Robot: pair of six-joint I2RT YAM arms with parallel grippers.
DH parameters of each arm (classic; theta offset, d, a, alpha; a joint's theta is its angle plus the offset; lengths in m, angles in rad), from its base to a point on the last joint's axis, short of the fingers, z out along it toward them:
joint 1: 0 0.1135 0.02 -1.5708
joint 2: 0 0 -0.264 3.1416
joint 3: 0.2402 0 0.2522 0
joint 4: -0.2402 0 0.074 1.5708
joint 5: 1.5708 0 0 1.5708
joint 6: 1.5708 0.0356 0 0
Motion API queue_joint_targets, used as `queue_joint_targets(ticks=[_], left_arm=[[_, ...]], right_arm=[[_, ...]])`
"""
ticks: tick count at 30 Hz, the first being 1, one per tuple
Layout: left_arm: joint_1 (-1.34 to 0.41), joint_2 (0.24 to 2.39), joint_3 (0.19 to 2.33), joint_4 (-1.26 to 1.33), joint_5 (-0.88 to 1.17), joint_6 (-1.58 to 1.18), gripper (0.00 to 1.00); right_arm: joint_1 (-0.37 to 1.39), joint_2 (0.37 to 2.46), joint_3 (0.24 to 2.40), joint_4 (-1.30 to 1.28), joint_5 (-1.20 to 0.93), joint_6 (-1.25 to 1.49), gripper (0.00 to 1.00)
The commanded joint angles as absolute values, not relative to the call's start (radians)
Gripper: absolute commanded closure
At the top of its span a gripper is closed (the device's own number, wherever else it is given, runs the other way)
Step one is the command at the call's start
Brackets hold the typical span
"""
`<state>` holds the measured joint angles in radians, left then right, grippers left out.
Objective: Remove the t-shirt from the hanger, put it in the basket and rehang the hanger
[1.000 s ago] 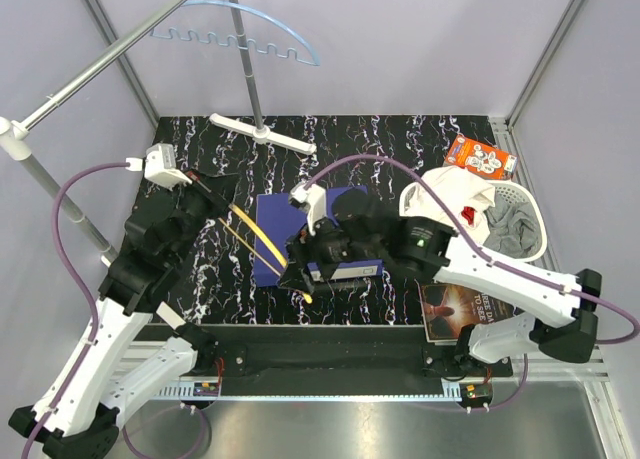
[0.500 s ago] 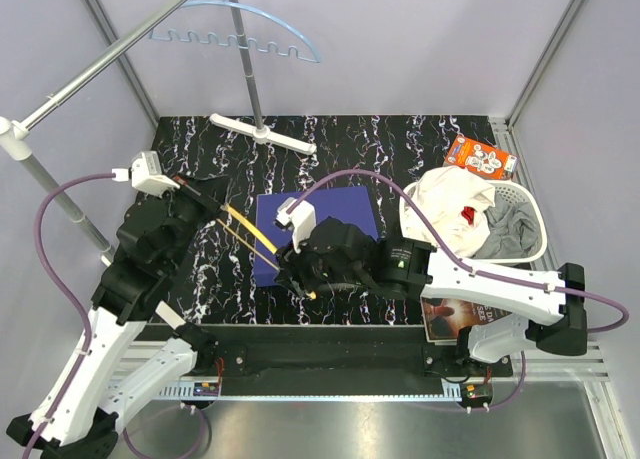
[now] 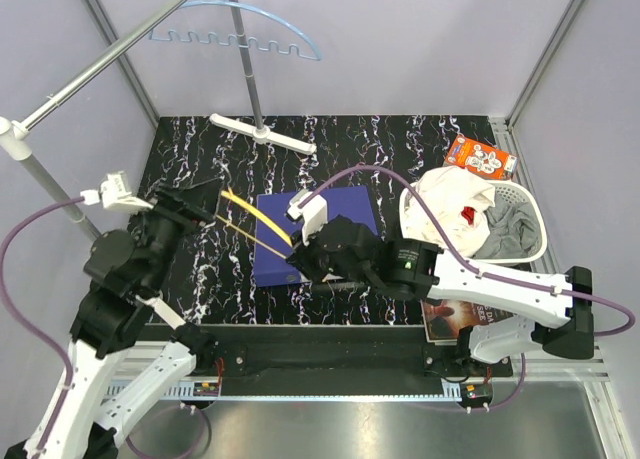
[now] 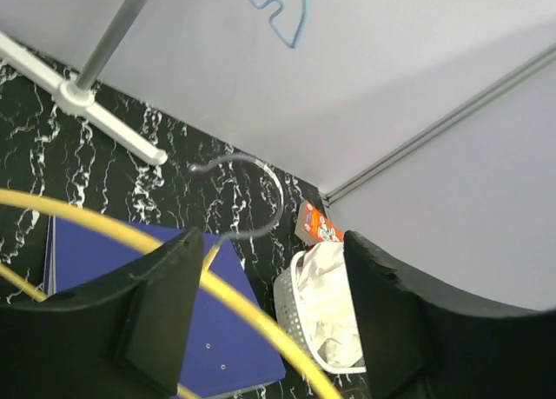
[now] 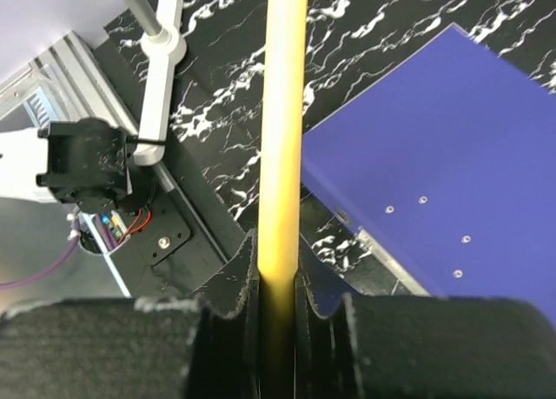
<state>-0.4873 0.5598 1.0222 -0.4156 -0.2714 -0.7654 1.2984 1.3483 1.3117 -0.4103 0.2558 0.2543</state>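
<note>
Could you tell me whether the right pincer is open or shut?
Shut: the right pincer clamps the bar of the yellow hanger, with no gap visible.

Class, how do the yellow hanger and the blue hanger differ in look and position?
The yellow hanger is clamped in the right gripper, low over the table; the blue hanger hangs high by the stand's pole. The blue hanger's lower edge is wavy; the yellow hanger's looks smooth. Both carry no shirt.
</note>
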Motion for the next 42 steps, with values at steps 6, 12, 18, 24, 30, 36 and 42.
queue_joint_targets(ticks=[6, 12, 18, 24, 30, 36, 42], left_arm=[[-0.491, 0.345, 1.002, -0.460, -0.241, -0.646, 0.26], [-0.489, 0.279, 0.982, -0.534, -0.230, -0.649, 0.24], [-0.489, 0.265, 0.969, -0.563, -0.221, -0.647, 0.23], [-0.489, 0.264, 0.976, -0.563, -0.227, -0.637, 0.23], [-0.491, 0.273, 0.996, -0.566, -0.219, -0.604, 0.23], [-0.489, 0.261, 0.997, -0.574, -0.221, -0.586, 0.23], [-0.491, 0.264, 1.017, -0.581, -0.227, -0.569, 0.23]], right_arm=[[1.077, 1.331, 1.442, -0.284, 0.099, 0.196, 1.00], [0.941, 1.497, 1.666, -0.271, -0.035, 0.098, 1.00], [0.819, 1.722, 2.016, -0.264, -0.181, 0.104, 1.00], [0.779, 2.001, 2.410, -0.322, -0.278, 0.129, 1.00], [0.766, 2.281, 2.836, -0.420, -0.325, 0.182, 1.00], [0.756, 2.296, 2.748, -0.301, -0.354, 0.199, 1.00], [0.732, 2.358, 2.802, -0.273, -0.364, 0.239, 1.00]])
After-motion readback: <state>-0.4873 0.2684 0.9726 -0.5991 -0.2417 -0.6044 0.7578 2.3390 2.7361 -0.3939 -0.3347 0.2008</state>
